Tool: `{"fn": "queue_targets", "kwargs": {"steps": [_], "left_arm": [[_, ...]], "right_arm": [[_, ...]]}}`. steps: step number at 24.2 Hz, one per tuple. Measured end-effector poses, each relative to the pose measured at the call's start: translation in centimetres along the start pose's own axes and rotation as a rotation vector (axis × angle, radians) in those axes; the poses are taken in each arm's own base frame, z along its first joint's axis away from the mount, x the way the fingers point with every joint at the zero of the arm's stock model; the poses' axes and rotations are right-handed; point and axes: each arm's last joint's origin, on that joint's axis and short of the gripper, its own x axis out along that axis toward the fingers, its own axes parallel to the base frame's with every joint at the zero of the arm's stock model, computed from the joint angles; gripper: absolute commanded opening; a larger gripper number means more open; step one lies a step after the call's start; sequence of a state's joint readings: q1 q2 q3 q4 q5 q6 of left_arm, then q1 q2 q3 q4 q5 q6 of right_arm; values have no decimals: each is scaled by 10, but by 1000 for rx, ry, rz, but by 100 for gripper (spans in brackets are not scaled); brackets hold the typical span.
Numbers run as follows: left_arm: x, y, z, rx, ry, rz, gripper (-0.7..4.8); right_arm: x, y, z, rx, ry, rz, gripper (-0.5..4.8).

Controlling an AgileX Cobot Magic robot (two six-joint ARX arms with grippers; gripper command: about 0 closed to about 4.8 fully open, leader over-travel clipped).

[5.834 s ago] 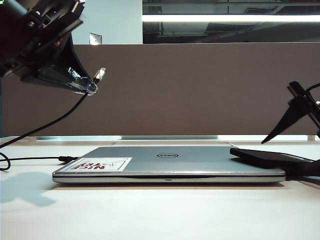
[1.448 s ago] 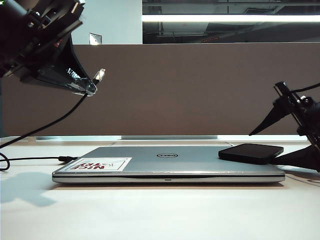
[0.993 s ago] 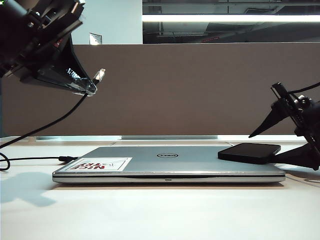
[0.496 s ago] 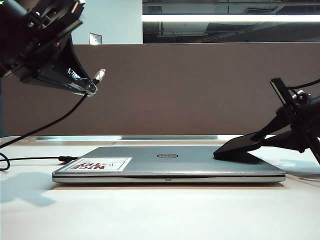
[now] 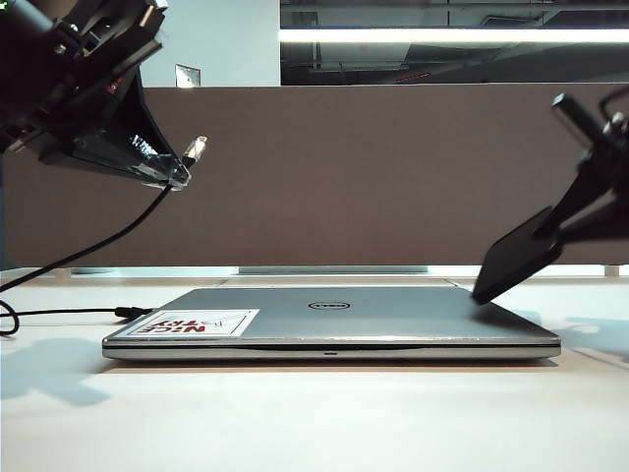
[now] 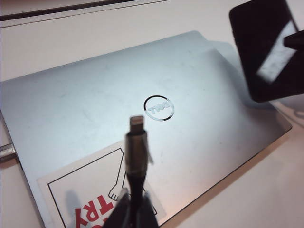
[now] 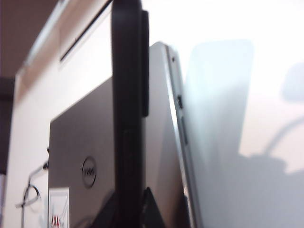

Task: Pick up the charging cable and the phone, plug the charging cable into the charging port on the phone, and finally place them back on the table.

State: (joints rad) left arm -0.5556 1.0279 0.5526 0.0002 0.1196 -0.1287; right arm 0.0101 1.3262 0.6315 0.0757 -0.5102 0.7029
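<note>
The left claw [image 5: 177, 169] is up high on the left, pinching the charging cable [image 6: 136, 159] just behind its silver plug. The black cord hangs down to the white table [image 5: 314, 413]. The right claw [image 5: 565, 228] is up on the right, pinching the phone [image 5: 516, 261]. The phone is tilted, with its low corner just above the shut silver laptop [image 5: 334, 320].
</note>
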Motion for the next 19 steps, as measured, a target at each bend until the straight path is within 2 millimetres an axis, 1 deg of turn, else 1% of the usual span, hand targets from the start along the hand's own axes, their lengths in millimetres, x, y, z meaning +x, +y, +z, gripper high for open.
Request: {"fn": "queue_targets", "kwargs": {"steps": [3, 7, 10, 14, 19], "left_arm": [[0, 0, 0, 0, 0, 0, -6], [0, 0, 0, 0, 0, 0, -6], [0, 0, 0, 0, 0, 0, -6], [0, 0, 0, 0, 1, 0, -6], [0, 0, 0, 0, 1, 0, -6]], "right_arm": [[-29, 26, 6, -93, 13, -73, -9], [-52, 43, 10, -138, 68, -163, -9], [-66, 52, 7, -153, 198, -266, -9], [-71, 65, -2, -252, 270, -390, -9], [-65, 73, -18, -332, 349, -429, -9]]}}
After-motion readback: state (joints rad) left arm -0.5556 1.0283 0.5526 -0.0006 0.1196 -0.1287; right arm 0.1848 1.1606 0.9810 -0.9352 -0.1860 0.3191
